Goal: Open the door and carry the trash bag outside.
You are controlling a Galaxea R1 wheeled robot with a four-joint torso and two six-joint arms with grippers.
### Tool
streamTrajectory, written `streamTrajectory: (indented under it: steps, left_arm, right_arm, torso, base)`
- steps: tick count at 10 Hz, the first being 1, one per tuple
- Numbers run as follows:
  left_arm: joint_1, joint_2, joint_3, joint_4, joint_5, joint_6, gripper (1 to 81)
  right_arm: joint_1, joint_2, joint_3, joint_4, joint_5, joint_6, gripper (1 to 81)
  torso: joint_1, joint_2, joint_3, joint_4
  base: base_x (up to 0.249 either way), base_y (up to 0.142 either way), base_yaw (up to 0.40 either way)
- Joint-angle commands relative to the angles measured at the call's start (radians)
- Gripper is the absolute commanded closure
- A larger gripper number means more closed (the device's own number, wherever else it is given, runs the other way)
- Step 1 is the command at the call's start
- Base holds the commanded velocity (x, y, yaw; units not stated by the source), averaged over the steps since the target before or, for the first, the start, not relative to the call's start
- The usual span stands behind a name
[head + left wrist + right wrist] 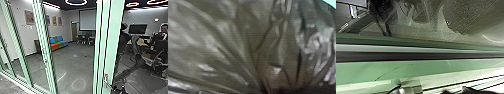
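Green frame (113,37): upright, large in head view; door's open or closed state cannot be told.
Trash bag (225,47): close to left wrist, folds drawn together. Left gripper (268,89) appears clenched on it.
Right gripper (119,89): near metal handle (106,80); released or clenched, cannot tell.
Step, judged: working the door. Method: square up to handle, ease along the door's travel, keep thin plastic off frame edges.
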Motion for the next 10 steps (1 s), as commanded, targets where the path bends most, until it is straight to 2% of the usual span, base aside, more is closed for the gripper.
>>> streamTrajectory:
  steps: [1,5,10]
  left_arm:
    - [-0.059,-0.006,-0.004,-0.007,0.061,0.001,81.1]
    - [-0.059,-0.011,-0.004,-0.007,0.061,0.001,81.1]
    - [-0.061,-0.009,-0.003,-0.007,0.061,0.001,81.1]
  right_arm:
    - [0.03,0.049,-0.013,-0.048,-0.283,-0.03,1.0]
    - [0.062,0.049,-0.017,-0.045,-0.282,-0.029,1.0]
    - [0.085,0.029,-0.011,-0.039,-0.282,-0.029,1.0]
  torso:
    - [0.0,0.0,0.0,0.0]
    - [-0.001,0.0,0.0,0.0]
    - [-0.004,-0.002,-0.123,-0.001]
  base:
    - [0.0,0.0,0.0]
    - [0.0,0.0,0.0]
    - [0.0,0.0,0.0]
